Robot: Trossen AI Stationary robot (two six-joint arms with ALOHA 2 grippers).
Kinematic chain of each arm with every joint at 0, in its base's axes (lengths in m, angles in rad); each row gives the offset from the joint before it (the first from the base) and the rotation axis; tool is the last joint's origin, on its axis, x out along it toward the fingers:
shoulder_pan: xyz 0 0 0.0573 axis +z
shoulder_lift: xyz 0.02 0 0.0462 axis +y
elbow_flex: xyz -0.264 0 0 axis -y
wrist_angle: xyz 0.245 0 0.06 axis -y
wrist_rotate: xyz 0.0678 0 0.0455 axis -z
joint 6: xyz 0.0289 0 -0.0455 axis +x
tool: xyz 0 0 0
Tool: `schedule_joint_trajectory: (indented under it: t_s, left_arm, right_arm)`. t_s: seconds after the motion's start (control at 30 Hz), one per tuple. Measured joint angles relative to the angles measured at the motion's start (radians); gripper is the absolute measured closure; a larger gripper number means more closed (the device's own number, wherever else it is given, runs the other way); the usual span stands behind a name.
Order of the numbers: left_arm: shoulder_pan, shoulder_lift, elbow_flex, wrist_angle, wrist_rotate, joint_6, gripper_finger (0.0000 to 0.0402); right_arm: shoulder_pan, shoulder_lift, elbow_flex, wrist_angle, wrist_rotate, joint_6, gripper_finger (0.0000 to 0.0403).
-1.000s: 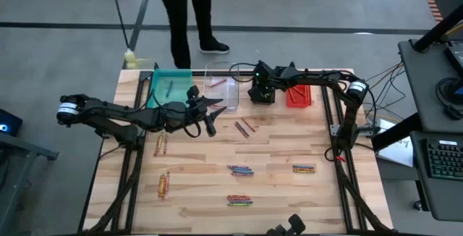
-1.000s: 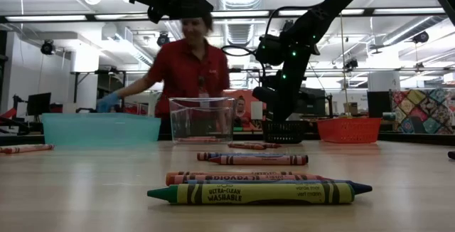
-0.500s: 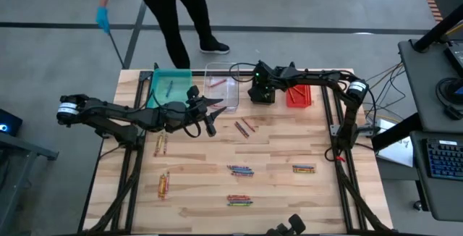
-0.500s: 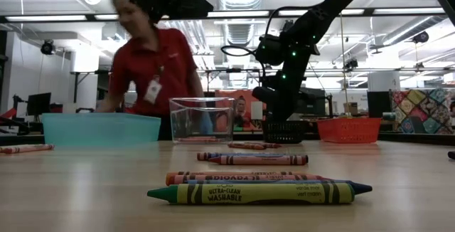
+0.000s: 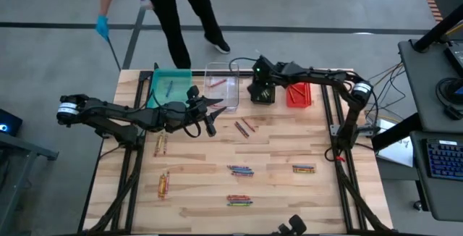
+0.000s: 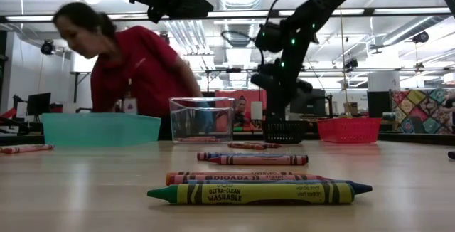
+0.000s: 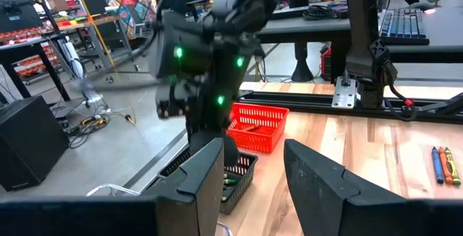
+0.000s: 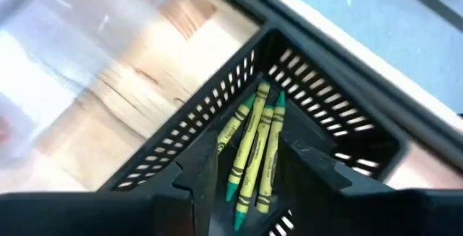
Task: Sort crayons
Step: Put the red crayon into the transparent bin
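The right gripper [image 5: 260,91] hangs directly over the black bin [image 5: 262,95] at the far side of the table [image 5: 275,192], its fingers [image 8: 304,165] spread apart with nothing between them. Straight below that gap, four yellow-green crayons [image 8: 252,153] lie side by side on the mesh floor of the bin. Just to one side of this gripper stands the red bin [image 5: 299,95]; on the other side, close by, is the clear bin [image 5: 221,86] with a pink crayon [image 5: 217,82] in it, and beyond that the teal bin [image 5: 170,86] holding a blue crayon [image 5: 169,87].

The left gripper [image 5: 210,113] waits above the table in front of the clear bin, its fingers [image 7: 208,174] parted and empty.

Nearer the front of the table than the right gripper, loose crayons lie in small groups: a red pair [image 5: 245,127] closest to it, then a blue-toned cluster [image 5: 240,170], a mixed cluster [image 5: 303,169] off to the side, another bunch [image 5: 239,200] at the front, and two yellow-orange groups [image 5: 160,145] [image 5: 163,184] past the left gripper.

A person [image 6: 135,68] in a red shirt bends behind the teal bin.
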Motion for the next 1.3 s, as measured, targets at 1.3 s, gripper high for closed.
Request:
schedule_joint_trajectory:
  t_s: [1.3]
  left_arm:
    - [-0.133, 0.008, 0.000, -0.196, 0.192, -0.003, 0.0273]
  right_arm:
    - [0.741, -0.418, -0.113, -0.006, 0.002, -0.066, 0.0287]
